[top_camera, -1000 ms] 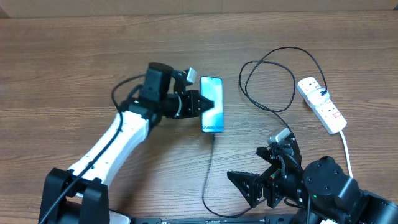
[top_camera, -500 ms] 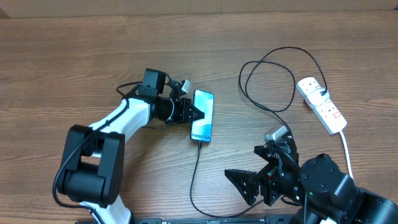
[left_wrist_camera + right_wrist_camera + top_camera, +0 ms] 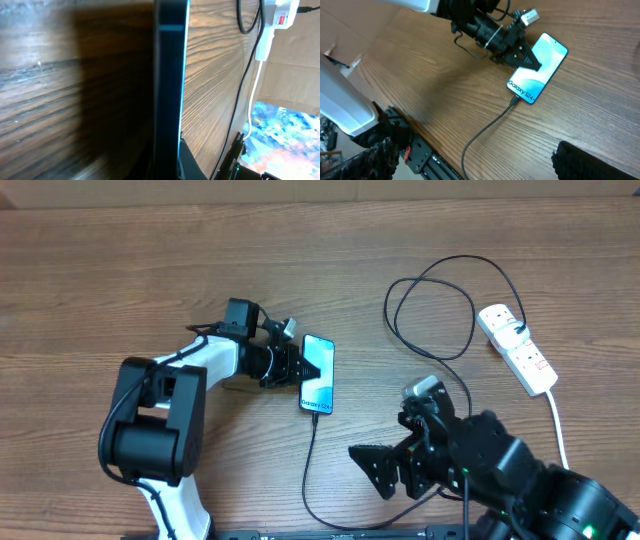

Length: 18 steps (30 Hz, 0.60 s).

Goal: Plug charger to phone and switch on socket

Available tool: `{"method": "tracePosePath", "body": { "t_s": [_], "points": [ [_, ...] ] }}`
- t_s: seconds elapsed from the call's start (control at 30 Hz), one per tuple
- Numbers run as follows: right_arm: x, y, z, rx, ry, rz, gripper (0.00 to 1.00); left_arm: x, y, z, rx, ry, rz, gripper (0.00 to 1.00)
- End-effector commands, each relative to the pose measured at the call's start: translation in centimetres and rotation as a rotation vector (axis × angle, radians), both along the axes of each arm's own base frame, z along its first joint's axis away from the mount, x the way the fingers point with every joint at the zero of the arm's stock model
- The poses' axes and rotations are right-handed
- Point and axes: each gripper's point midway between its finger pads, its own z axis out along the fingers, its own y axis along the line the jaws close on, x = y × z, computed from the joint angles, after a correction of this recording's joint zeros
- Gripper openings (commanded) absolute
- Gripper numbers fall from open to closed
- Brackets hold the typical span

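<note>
phone [image 3: 538,67] screen, "Galaxy S24+" printed near its cable end

The phone [image 3: 318,375] has a light blue and white screen with dark letters and black edges. The charger [image 3: 491,121] is a thin black cable. The socket [image 3: 517,348] is white with red switches. The table [image 3: 100,260] is brown with wavy wood lines.
</note>
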Motion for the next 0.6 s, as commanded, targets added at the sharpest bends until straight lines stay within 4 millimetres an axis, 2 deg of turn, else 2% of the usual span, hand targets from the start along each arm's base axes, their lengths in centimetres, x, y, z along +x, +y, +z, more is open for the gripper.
{"method": "tracePosePath", "body": {
  "t_s": [0.0,0.13,0.3,0.4,0.57],
  "points": [
    [0.4,0.3,0.3,-0.001,0.0,-0.006,1.0,0.6,0.4,-1.1,0.048,0.013,0.018,0.04],
    [0.6,0.6,-0.2,-0.019,0.014,-0.005,1.0,0.3,1.3,-2.1,0.119,0.034,0.032,0.05],
    [1.1,1.3,-0.5,-0.023,0.017,-0.006,1.0,-0.4,2.5,-3.2,0.211,0.069,0.045,0.15],
    [1.4,1.6,-0.5,-0.021,0.015,-0.006,1.0,-0.7,2.8,-3.5,0.233,0.085,0.047,0.17],
    [1.7,2.0,-0.7,-0.025,0.019,-0.005,1.0,-0.9,3.2,-3.8,0.262,0.095,0.049,0.28]
  ]
}}
